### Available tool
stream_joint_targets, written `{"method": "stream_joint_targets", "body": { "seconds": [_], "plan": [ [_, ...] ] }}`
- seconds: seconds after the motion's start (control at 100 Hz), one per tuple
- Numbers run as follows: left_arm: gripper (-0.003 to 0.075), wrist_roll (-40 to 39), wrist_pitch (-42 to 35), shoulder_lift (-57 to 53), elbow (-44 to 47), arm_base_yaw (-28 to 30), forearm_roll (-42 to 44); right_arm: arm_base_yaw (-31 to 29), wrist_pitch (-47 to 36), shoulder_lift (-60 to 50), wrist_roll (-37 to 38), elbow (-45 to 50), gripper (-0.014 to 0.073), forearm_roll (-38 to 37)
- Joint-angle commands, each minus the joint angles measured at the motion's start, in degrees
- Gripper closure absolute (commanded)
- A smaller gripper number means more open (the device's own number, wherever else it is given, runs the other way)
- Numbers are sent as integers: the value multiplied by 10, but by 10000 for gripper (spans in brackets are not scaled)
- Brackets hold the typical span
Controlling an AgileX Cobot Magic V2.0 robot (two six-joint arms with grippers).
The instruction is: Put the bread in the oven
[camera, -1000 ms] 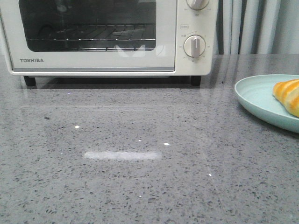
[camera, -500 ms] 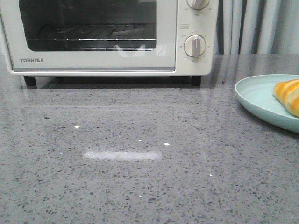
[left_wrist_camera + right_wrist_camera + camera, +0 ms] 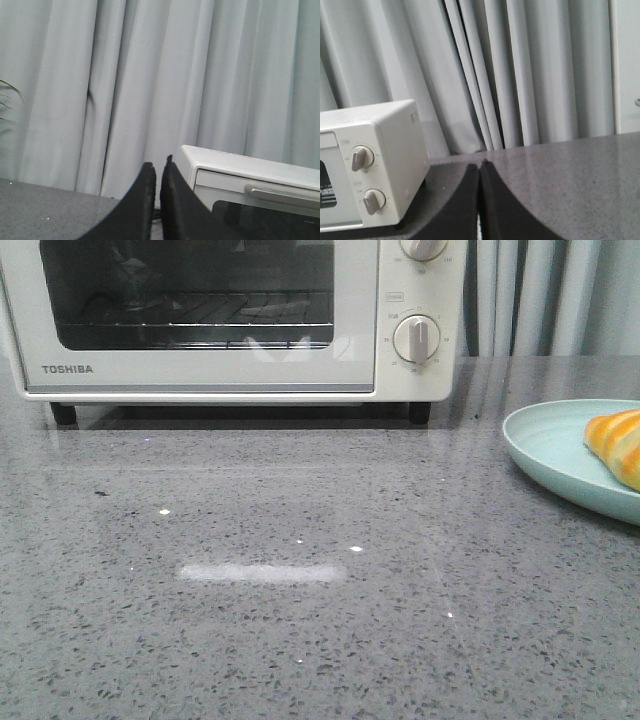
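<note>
Resting on pale-green plate (image 3: 545,440), bread (image 3: 616,443), well right of oven (image 3: 220,370) with door closed, left gripper (image 3: 157,172) and right gripper (image 3: 479,172) fingers pressed together, empty, raised.

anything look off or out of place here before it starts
Nothing stands out. The oven sits square on the counter with its door shut, and the bread lies on the pale green plate. No spills or damage visible.
</note>
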Motion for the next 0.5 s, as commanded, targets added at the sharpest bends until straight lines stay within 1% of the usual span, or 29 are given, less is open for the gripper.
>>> {"method": "stream_joint_targets", "body": {
  "seconds": [0.0,0.14,0.27,0.41,0.49],
  "plan": [
    [740,-5,28,34,-53,-1,0,-1,5,38,-1,-40,662,-2],
    [740,-4,105,84,-104,-1,-10,-1,64,103,-1,-82,662,1],
    [740,-4,127,135,-127,-1,-31,-1,100,173,-1,-113,662,29],
    [740,0,132,165,-132,-1,-38,-1,89,230,-1,-126,662,72],
    [740,2,127,167,-132,-1,-37,-1,50,249,-1,-127,662,114]
  ]
}}
